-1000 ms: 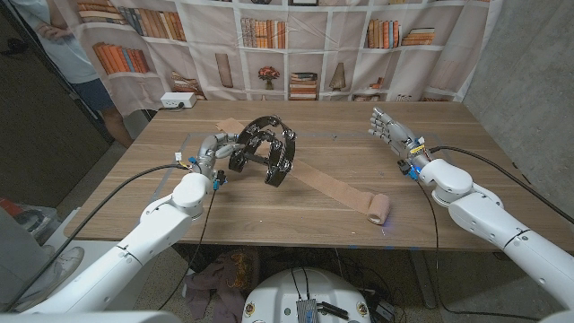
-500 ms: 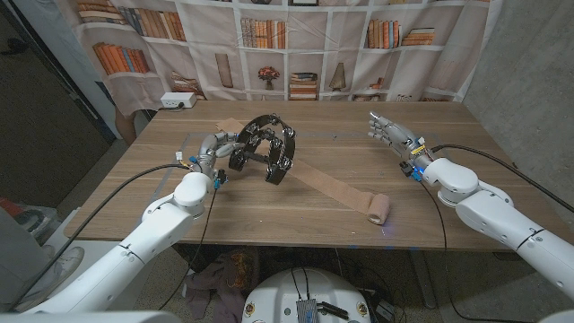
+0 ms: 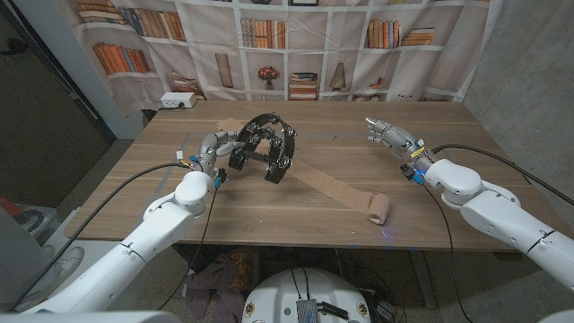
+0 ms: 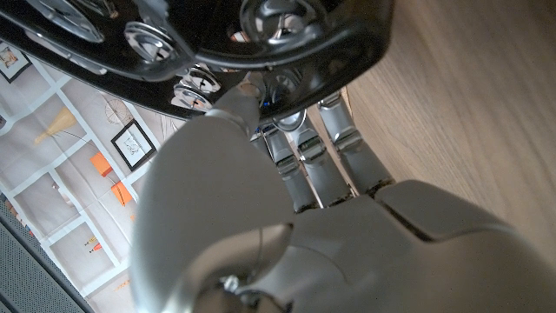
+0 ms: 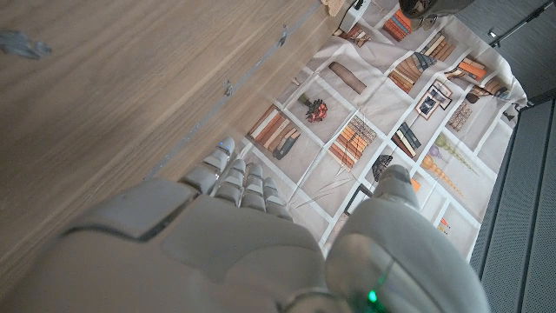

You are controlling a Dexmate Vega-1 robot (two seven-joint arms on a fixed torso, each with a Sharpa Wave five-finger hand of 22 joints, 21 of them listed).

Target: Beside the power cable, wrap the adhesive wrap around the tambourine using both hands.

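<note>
A: At the desk's near edge, toward the right corner, the roll of adhesive wrap (image 3: 378,208) is found; what is trailed from it?

B: A flat strip (image 3: 327,186) is run from the roll up toward the desk's middle, where the tambourine (image 3: 263,147) is held tilted. The strip's long axis is thus laid on a slant, from the near right to the tambourine.

A: How is the tambourine kept there?

B: Its black frame is gripped by the left hand (image 3: 218,146); in the left wrist view the fingers (image 4: 306,161) are seen curled up under the rim beside the jingles.

A: And the right hand (image 3: 392,135)?

B: It is held above the desk (image 3: 134,188) toward the far right, fingers apart, nothing in it. The roll is lain nearer than that hand, toward the near edge, well apart from it; of the two hands it is judged the closer to the roll and the free one.

A: The power cable?

B: A white power adapter (image 3: 178,100) is seen at the far left corner.
</note>
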